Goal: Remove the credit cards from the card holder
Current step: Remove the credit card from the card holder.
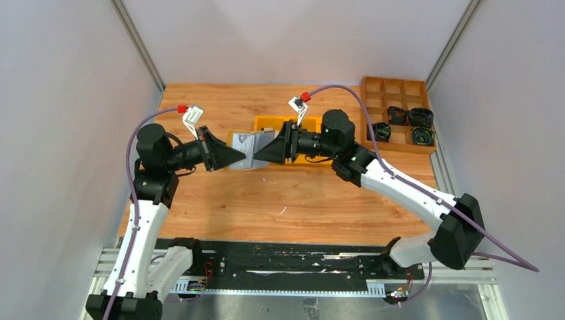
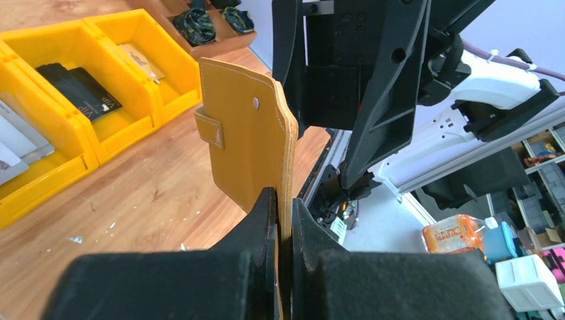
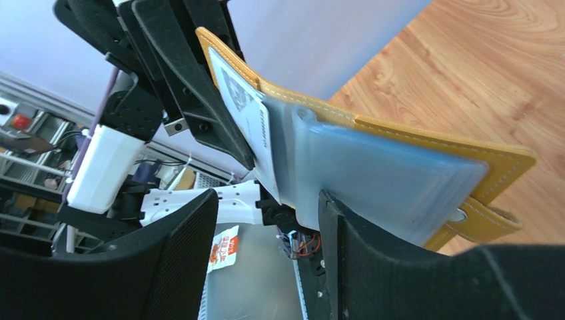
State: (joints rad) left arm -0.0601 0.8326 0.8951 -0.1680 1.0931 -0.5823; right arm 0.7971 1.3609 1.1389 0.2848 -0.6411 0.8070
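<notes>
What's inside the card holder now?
The holder is open. One printed pale card shows inside, next to frosted grey sleeves. Whether the sleeves hold more cards cannot be seen, as the plastic is too cloudy.

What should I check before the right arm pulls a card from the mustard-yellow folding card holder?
1. Left gripper clamped on the mustard-yellow folding card holder: ok.
2. Holder held open, clear of the wooden table: ok.
3. Right gripper jaws open: ok.
4. Pale printed credit card showing in the holder: ok.
5. Card lined up between the right gripper's fingers: cannot tell.
</notes>
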